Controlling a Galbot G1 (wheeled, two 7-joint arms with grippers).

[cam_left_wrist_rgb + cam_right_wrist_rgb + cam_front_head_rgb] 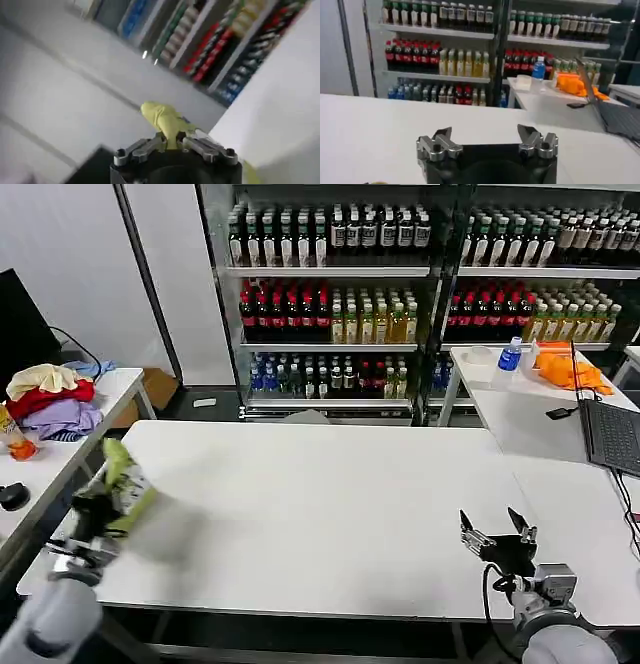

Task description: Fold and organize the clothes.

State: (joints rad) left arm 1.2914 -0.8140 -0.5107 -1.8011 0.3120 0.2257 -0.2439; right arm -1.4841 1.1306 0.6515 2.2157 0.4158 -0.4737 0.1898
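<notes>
We see the left gripper (108,502) at the white table's (320,504) left edge, fingers (145,147) pinched tight on the lime T-shirt (125,479), bunched up w/ whitish print showing, lifted off the tabletop. In the left wrist view the fabric (167,122) pokes up btwn the closed fingers. Right gripper (497,532) sits near the table's front-right, fingers spread wide, holding nothing.

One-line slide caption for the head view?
Left gripper holds the bunched T-shirt at the table edge; right gripper open.
</notes>
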